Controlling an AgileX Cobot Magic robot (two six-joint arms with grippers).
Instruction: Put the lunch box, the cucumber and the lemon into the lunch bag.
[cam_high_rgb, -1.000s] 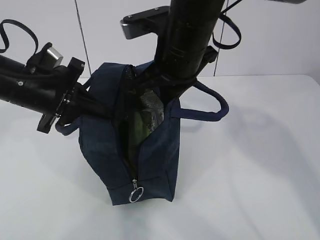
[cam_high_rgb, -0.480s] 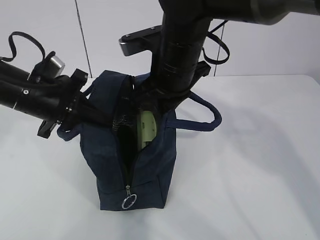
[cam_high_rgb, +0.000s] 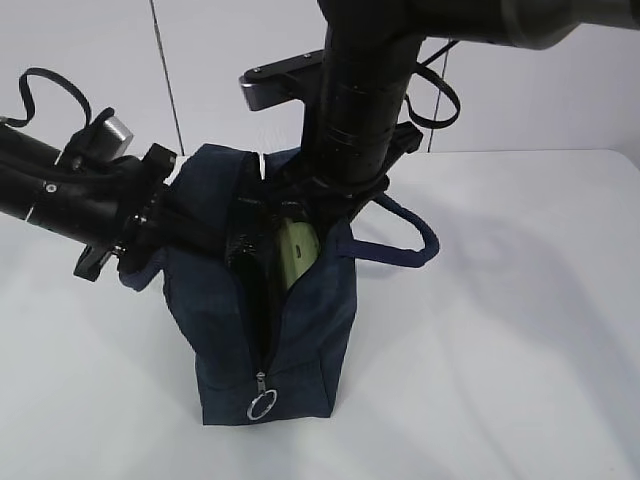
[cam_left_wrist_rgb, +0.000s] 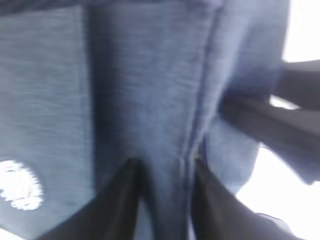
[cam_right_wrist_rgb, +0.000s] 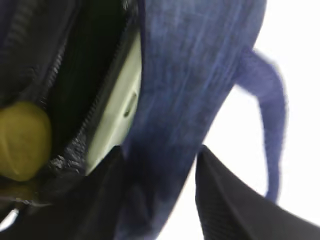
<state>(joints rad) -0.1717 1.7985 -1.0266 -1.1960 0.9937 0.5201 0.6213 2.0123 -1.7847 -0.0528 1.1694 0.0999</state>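
The navy lunch bag (cam_high_rgb: 300, 330) stands upright mid-table with its top zipper open. The lunch box's pale green lid (cam_high_rgb: 297, 250) shows on edge inside the opening, and also in the right wrist view (cam_right_wrist_rgb: 117, 107). The yellow lemon (cam_right_wrist_rgb: 22, 140) lies inside the bag beside it. The cucumber is hidden. My left gripper (cam_left_wrist_rgb: 162, 165) comes from the left and is partly open at the bag's side fabric (cam_left_wrist_rgb: 150, 90). My right gripper (cam_right_wrist_rgb: 160, 150) comes from above and is open, with one finger inside and one outside the bag's right wall (cam_right_wrist_rgb: 190, 75).
The bag's metal ring pull (cam_high_rgb: 261, 406) hangs at the near end of the zipper. A loop handle (cam_high_rgb: 410, 235) sticks out to the right. A white round logo (cam_left_wrist_rgb: 20, 185) shows on the bag's left side. White table (cam_high_rgb: 520, 350) lies all round.
The bag has shifted slightly left and stands straighter. The green lid now shows in the opening. The left arm has pushed in a little against the bag.
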